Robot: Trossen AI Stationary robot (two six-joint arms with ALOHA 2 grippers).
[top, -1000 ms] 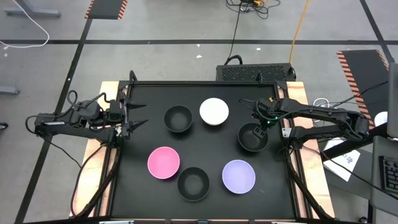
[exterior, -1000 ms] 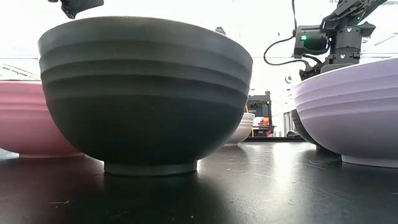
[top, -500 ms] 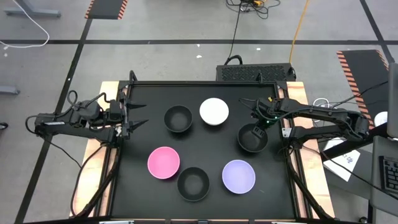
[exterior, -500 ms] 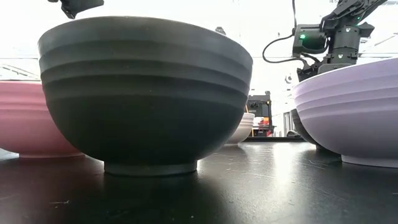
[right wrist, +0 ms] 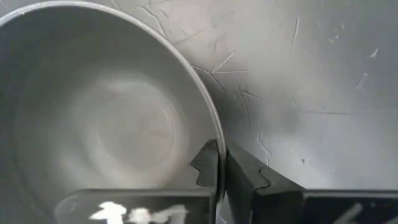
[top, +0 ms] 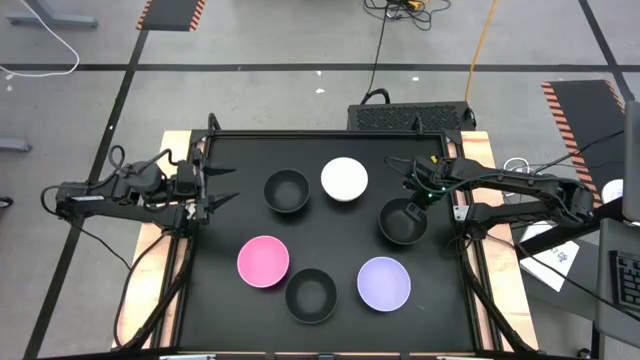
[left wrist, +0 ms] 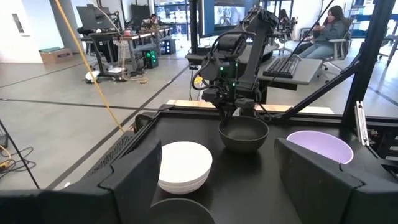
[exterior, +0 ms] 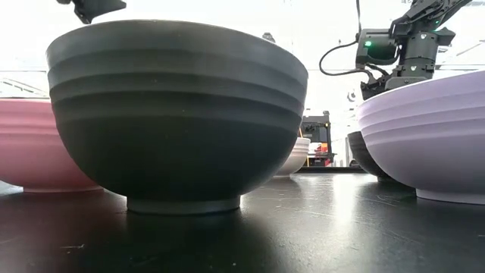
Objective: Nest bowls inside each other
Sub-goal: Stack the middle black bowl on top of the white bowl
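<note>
So, left to right on the black tabletop (top: 230, 150): left gripper (top: 222, 186) parked at the left edge, fingers spread wide, nothing between them, same spot as 1 second ago.

Pink bowl (top: 263, 261) sits front-left, unmoved. Behind it toward the back, 1 black bowl (top: 286, 191), upright, empty. Another black bowl (top: 310, 295) at the front edge between pink and lavender; it fills the low view (exterior: 176, 114). White bowl (top: 344, 179) at the back, just beside the first black one, not touching. Lavender bowl (top: 384, 283) front-right, apart from the rest.

6 bowls visible; no nesting done yet.

Right side is where the change is. Third black bowl (top: 404, 221) lies right of centre, with the right gripper (top: 420, 196) on its far rim. 1 second ago the fingers were apart over that rim; now they are pinched on the bowl wall, 1 finger inside, 1 outside, per the right wrist view (right wrist: 219, 169). Bowl has shifted slightly left versus the earlier high view, and in the low view its dark edge (exterior: 364, 155) now shows further out from behind the lavender bowl (exterior: 428, 133). Left wrist view shows the same grip from across the tabletop, bowl (left wrist: 243, 133) upright. Cannot tell if it is off the surface.
</note>
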